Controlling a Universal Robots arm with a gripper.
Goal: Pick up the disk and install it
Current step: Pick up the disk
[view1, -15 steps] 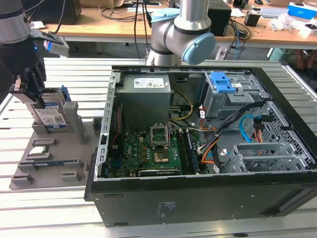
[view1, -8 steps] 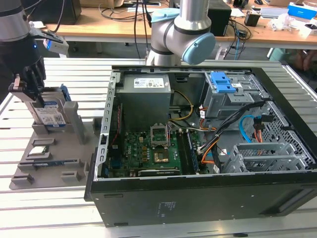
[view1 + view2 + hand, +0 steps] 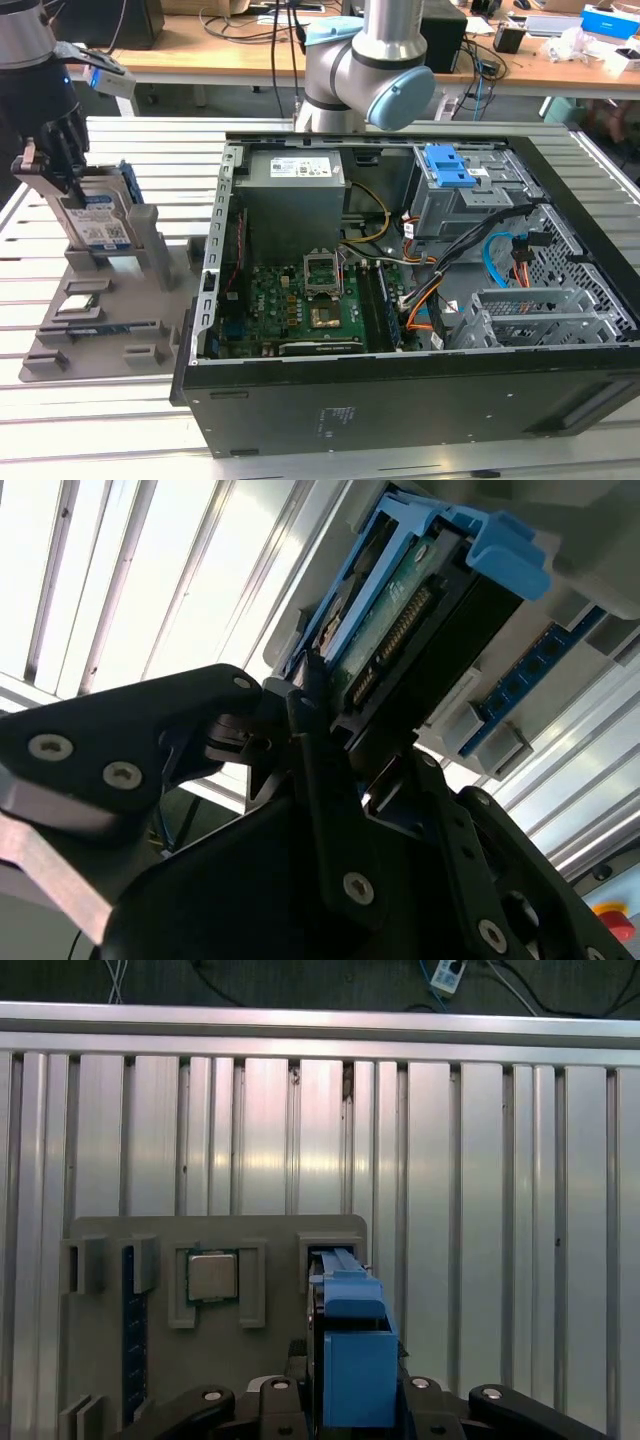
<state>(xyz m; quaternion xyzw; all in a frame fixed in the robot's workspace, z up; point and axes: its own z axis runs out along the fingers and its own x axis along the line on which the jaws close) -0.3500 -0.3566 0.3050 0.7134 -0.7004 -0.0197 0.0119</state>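
The disk [image 3: 98, 222], a silver drive with a white-and-blue label in a bright blue bracket, stands on edge in a slot of the grey holder plate [image 3: 150, 260] at the exterior view's left. My gripper [image 3: 60, 180] sits over its upper end, with the black fingers closed against both sides of it. In the second wrist view the fingers [image 3: 305, 730] press on the disk [image 3: 390, 630] at its connector end. The first wrist view has the blue bracket of the disk [image 3: 350, 1340] between the gripper [image 3: 345, 1395] fingers.
An open black computer case [image 3: 400, 410] lies at the exterior view's right, with a motherboard and a grey drive bay topped by a blue latch [image 3: 450, 168]. The holder plate also carries a small square silver chip [image 3: 212, 1275] and a blue memory stick [image 3: 128, 1330]. The slatted metal table [image 3: 480, 1210] surrounds it.
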